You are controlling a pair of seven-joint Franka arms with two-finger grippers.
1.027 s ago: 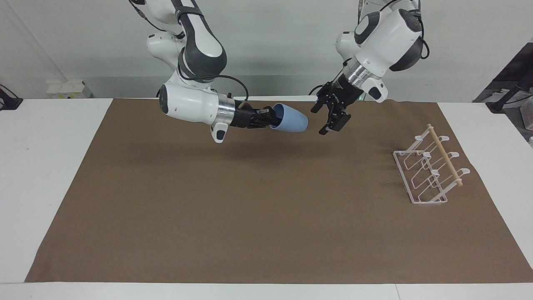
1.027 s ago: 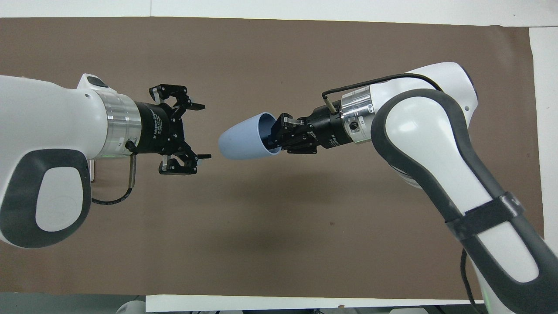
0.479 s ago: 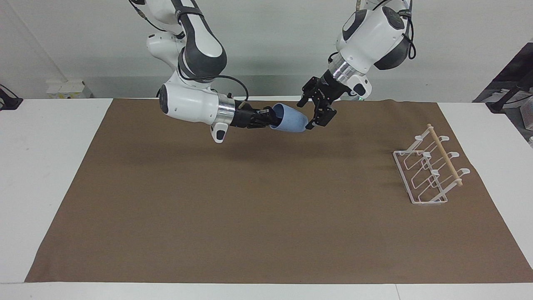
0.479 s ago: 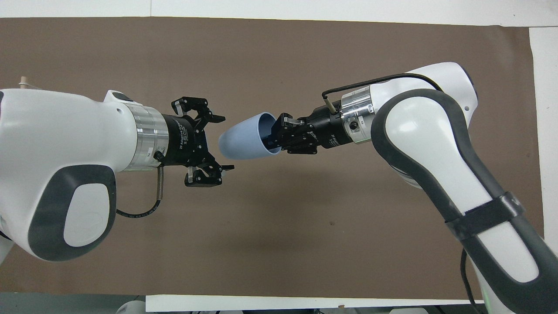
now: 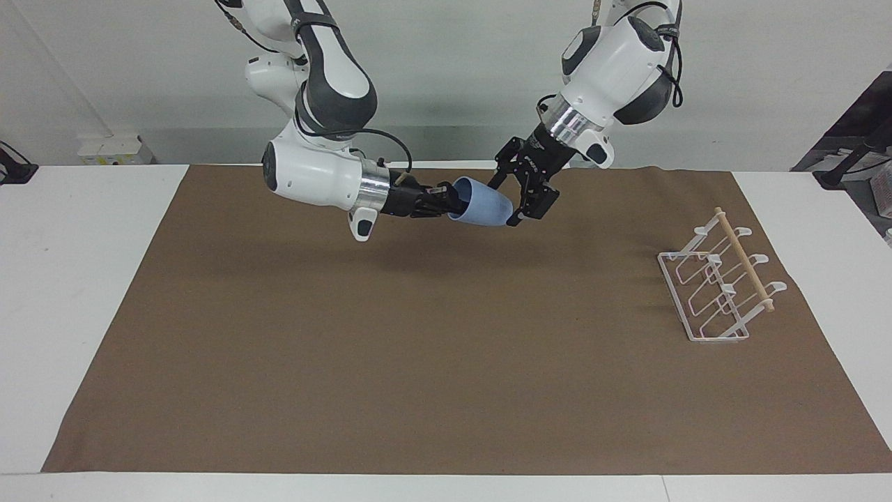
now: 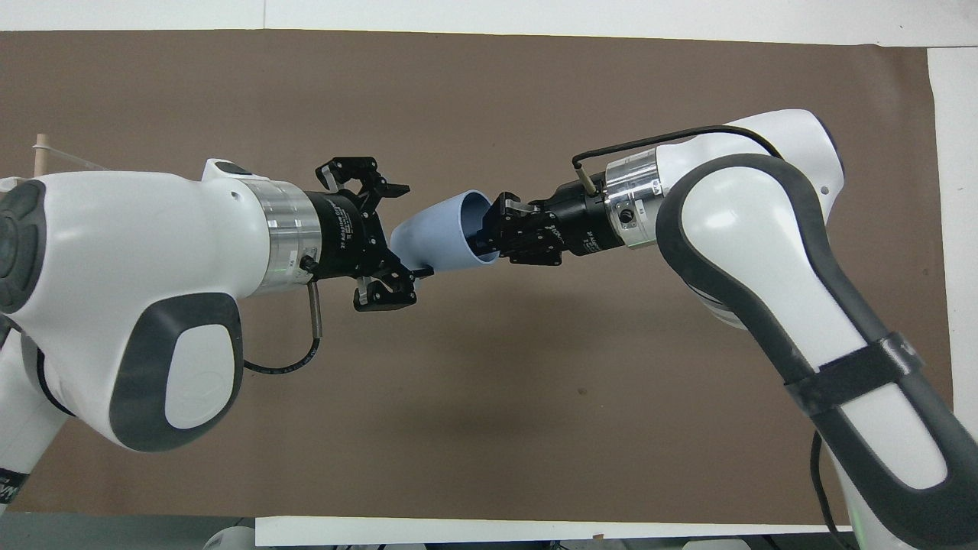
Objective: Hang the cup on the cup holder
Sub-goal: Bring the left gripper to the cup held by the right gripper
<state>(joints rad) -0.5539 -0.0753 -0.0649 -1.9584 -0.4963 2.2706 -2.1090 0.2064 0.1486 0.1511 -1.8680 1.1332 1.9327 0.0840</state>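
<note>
Right arm: comes in from the right arm's end of the table, white shell with a grey elbow band, raised above the brown mat (image 5: 446,362).
Right gripper (image 5: 440,202): black, held slanting down in the air over the mat's robot-side middle; its fingers pinch the cup's rim, one of them inside the mouth.
Cup (image 5: 482,203): light-blue plastic tumbler, smooth, no handle, tapering to a narrower base; it lies sideways in the air, base pointing at the left gripper.
Left gripper (image 5: 521,200): black, tilted down; fingers spread, standing either side of the cup's base. Whether they touch it I cannot tell.
Step in hand: a handover in mid-air, judged from the two grippers meeting at the cup.
Next move: probably the left fingers close on the tapered base, a slippery hold, before the right ones let go.
Cup holder (image 5: 718,286): white wire rack on the mat at the left arm's end, well apart from the cup; slanted looped prongs, rectangular base, thin pale wooden rod on top, no cup on it.
</note>
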